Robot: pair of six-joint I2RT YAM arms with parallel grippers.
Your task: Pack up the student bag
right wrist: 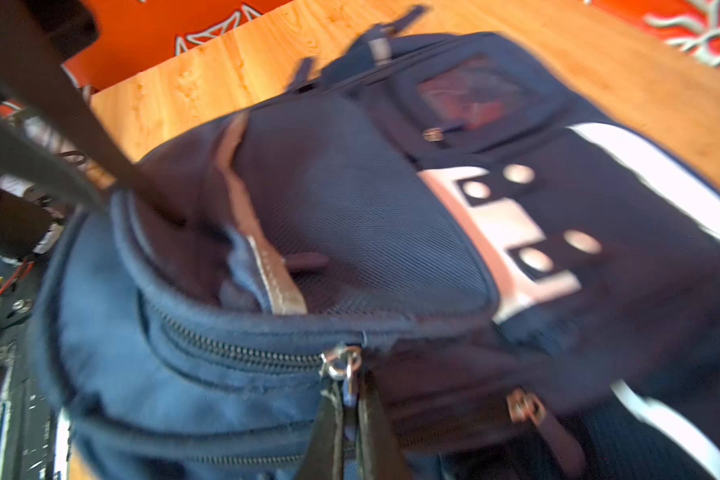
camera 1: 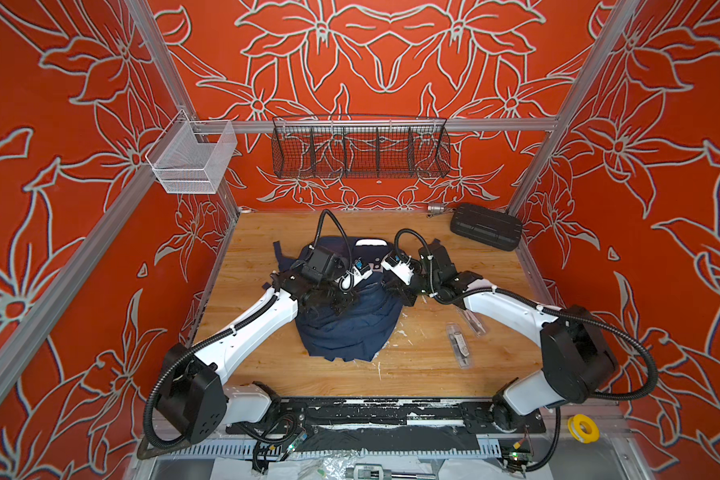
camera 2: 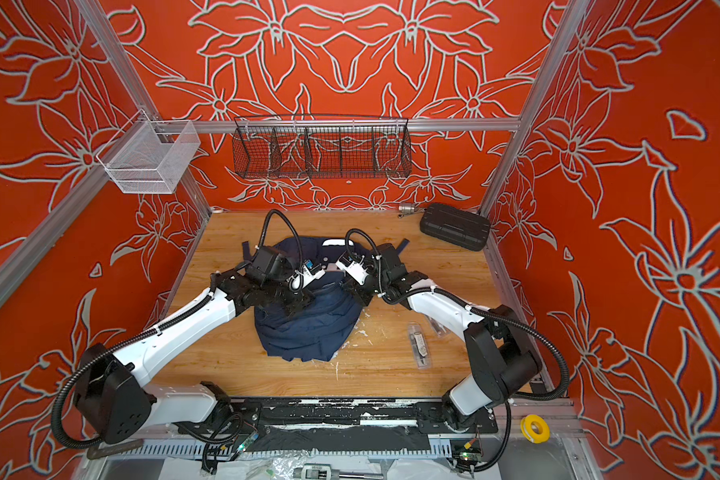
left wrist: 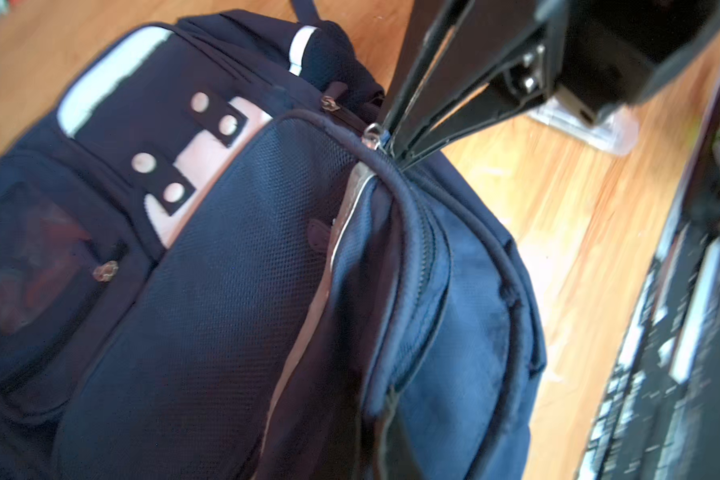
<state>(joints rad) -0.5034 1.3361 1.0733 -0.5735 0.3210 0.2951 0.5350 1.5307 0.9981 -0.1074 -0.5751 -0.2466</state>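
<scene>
The student bag point(camera 1: 346, 328), a navy backpack with white patches, lies in the middle of the wooden table point(camera 1: 412, 374) in both top views, also point(camera 2: 308, 332). My right gripper point(right wrist: 350, 399) is shut on the silver zipper pull point(right wrist: 341, 365) of a blue compartment. The left wrist view shows that right gripper point(left wrist: 393, 153) closed at the pull point(left wrist: 375, 135). My left gripper point(right wrist: 138, 205) is shut on the fabric rim of the bag's opening. Its own jaws are visible at the bottom of the left wrist view. Both grippers, left point(camera 1: 344, 301) and right point(camera 1: 393, 289), sit over the bag.
A black ribbed hard case point(camera 1: 486, 226) lies at the back right. Two clear plastic packets point(camera 1: 460, 345) lie right of the bag. A black wire basket point(camera 1: 360, 151) and a white mesh basket point(camera 1: 192, 160) hang on the rail. A yellow tape roll point(camera 1: 583, 428) sits front right.
</scene>
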